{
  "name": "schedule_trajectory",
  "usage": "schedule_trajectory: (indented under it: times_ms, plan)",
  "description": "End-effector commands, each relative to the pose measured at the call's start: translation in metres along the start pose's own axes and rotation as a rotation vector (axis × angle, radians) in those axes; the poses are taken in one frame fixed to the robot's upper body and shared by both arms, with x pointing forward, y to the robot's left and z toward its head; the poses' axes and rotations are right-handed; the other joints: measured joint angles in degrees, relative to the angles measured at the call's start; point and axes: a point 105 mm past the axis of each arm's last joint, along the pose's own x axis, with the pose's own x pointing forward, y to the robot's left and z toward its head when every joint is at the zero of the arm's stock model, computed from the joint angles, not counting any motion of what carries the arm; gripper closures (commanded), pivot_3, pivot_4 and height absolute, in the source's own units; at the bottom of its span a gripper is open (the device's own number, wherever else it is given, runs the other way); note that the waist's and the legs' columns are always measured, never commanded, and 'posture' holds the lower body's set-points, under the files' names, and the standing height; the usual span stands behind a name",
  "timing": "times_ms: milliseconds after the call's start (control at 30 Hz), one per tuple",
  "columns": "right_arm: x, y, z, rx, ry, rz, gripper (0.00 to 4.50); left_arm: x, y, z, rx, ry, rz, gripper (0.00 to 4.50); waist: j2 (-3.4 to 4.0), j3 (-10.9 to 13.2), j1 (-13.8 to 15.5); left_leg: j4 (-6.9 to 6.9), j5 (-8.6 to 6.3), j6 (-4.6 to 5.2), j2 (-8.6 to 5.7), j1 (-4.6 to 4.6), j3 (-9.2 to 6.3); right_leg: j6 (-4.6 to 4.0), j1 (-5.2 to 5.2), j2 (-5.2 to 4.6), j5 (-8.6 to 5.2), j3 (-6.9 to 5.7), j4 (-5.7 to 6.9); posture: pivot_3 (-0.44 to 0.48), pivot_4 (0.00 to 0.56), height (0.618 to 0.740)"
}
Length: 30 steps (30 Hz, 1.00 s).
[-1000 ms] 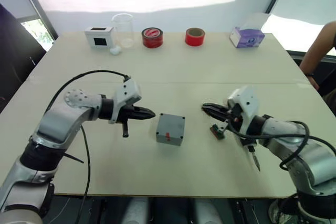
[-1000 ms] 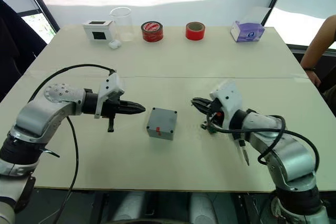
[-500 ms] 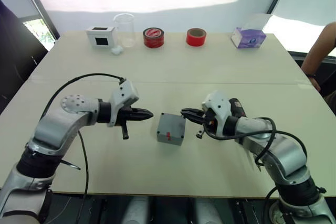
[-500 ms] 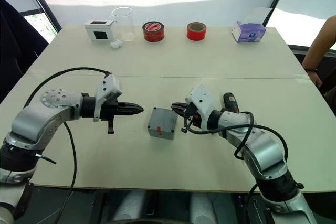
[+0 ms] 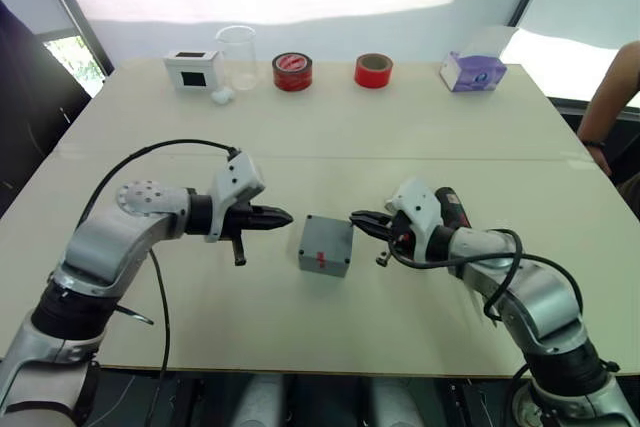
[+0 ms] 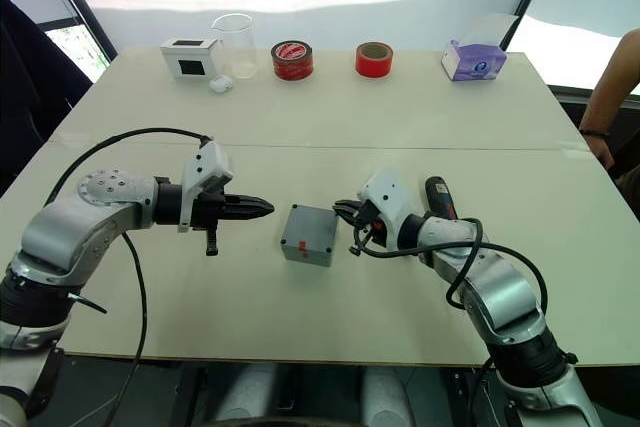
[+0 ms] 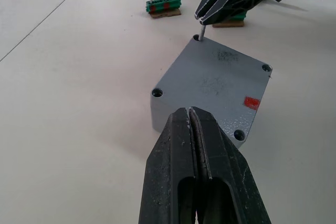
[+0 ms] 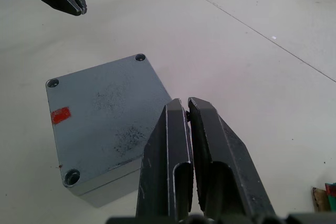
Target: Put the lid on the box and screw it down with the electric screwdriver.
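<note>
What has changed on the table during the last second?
The right hand swung in from near the bit holders to the box's right corner, pinching a screw over a corner hole. The screwdriver now lies on the table. The left hand, shut, and the box stayed put.

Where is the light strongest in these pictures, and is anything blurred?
Left eye view: the bright window band behind the table is washed out. Left wrist view: the lid is sharp, the left tool close and soft. Right wrist view: the table glares pale.
</note>
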Motion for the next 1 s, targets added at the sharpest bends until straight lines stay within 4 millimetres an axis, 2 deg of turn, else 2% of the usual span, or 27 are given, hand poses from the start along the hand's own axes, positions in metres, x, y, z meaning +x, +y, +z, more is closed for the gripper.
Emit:
schedule_trajectory:
  times_ms: [33, 833, 933, 1000]
  plan:
    - [-0.0007, -0.0024, 0.0068, -0.021, -0.034, -0.017, 4.39, -0.0029, 0.0010, 0.0120, 0.042, -0.025, 0.006, 4.50, 0.00, 0.00, 0.00, 0.00, 0.00, 0.00, 0.00, 0.00, 0.00, 0.00, 0.00, 0.00, 0.00, 0.00, 0.00, 0.000, 0.150, 0.740]
    - [0.0020, 0.0037, 0.0019, -0.026, -0.019, 0.012, 4.39, -0.0001, 0.0003, 0.0120, 0.040, -0.032, 0.004, 4.50, 0.00, 0.00, 0.00, 0.00, 0.00, 0.00, 0.00, 0.00, 0.00, 0.00, 0.00, 0.00, 0.00, 0.00, 0.00, 0.000, 0.150, 0.740]
    - [0.0017, 0.0022, 0.0019, -0.033, -0.017, 0.006, 3.61, 0.0006, 0.0000, 0.0123, 0.039, -0.034, 0.004, 4.50, 0.00, 0.00, -0.01, 0.00, 0.00, 0.00, 0.00, 0.00, 0.00, 0.00, 0.00, 0.00, 0.00, 0.00, 0.00, 0.000, 0.150, 0.740]
    - [0.0010, 0.0009, 0.0028, -0.035, -0.018, 0.002, 2.82, 0.0006, 0.0001, 0.0125, 0.038, -0.036, 0.003, 4.50, 0.00, 0.00, 0.01, 0.00, 0.00, 0.00, 0.00, 0.00, 0.00, 0.00, 0.00, 0.00, 0.00, 0.00, 0.00, 0.000, 0.150, 0.740]
